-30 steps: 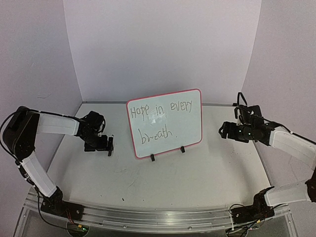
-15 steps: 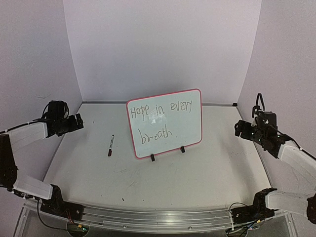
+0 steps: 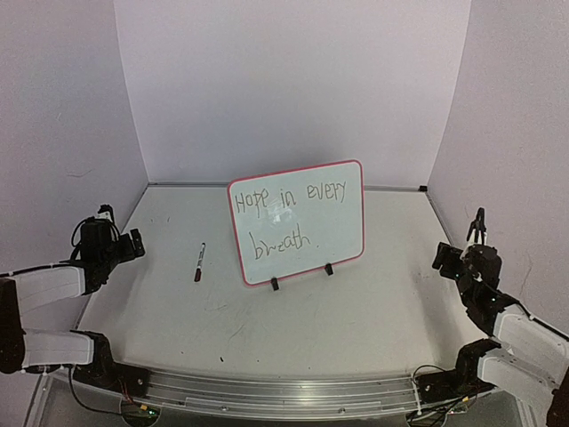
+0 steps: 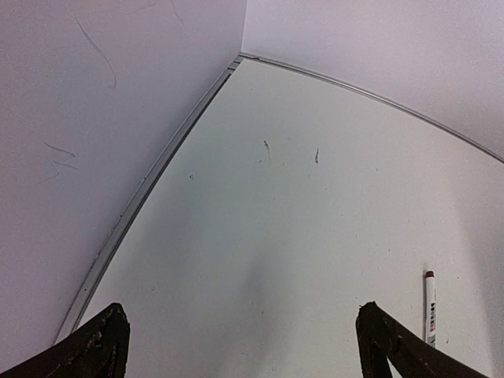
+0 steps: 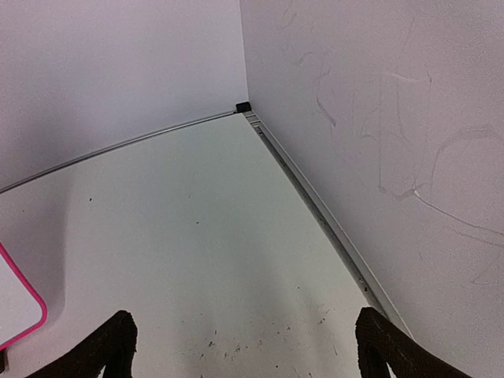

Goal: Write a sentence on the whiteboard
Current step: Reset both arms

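Found the whiteboard [image 3: 298, 222] standing upright on its two feet at mid-table, long axis running left to right, face turned toward the arm bases. Read the sentence [image 3: 283, 218] on it in full: "Hope in every" above "breath". Judged the writing complete. Located the marker [image 3: 199, 261] flat on the table [image 3: 356, 311] just left of the board, long axis roughly near-to-far, between the board and the left gripper [image 3: 133, 244]. Recorded that gripper with jaws spread wide and nothing between them, low at the left edge, with the board ahead and to its right; placed it nearer the marker than its counterpart. Recorded the right gripper [image 3: 444, 258] likewise spread and empty, low at the right edge, with the board ahead and to its left. Judged any coming move a retreat toward the bases, away from the board on both sides. Compared with a second ago: left gripper then down at the marker's spot beside the board, right gripper close off the board's right edge. Both since drawn back and outward, marker left lying, board and wording unmoved.
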Robot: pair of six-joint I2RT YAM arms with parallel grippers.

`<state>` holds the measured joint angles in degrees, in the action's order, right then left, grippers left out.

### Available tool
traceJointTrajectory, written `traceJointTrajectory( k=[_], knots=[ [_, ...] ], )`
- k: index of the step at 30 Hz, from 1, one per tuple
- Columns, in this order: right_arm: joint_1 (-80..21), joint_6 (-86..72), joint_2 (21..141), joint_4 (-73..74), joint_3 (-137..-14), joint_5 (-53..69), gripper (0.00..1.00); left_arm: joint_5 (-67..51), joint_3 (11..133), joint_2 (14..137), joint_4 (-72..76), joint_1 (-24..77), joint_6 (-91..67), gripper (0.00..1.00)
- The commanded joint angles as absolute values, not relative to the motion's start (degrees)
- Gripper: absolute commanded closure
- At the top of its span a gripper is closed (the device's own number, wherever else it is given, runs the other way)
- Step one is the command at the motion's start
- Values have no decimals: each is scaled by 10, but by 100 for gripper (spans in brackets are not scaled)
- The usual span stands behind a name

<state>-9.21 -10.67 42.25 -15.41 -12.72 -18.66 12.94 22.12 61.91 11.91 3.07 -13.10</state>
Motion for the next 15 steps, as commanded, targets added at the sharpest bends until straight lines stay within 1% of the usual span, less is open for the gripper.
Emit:
traceJointTrajectory(
  k=[1,7,15],
  knots=[
    [-92,-89,417,-202,-106,-220,8,154,210,604,176,32,-115,1],
    [-92,-91,397,-200,-96,-222,8,158,205,604,180,32,-116,1],
    [-92,-90,401,-199,-98,-221,7,165,194,604,192,32,-119,1]
  ],
)
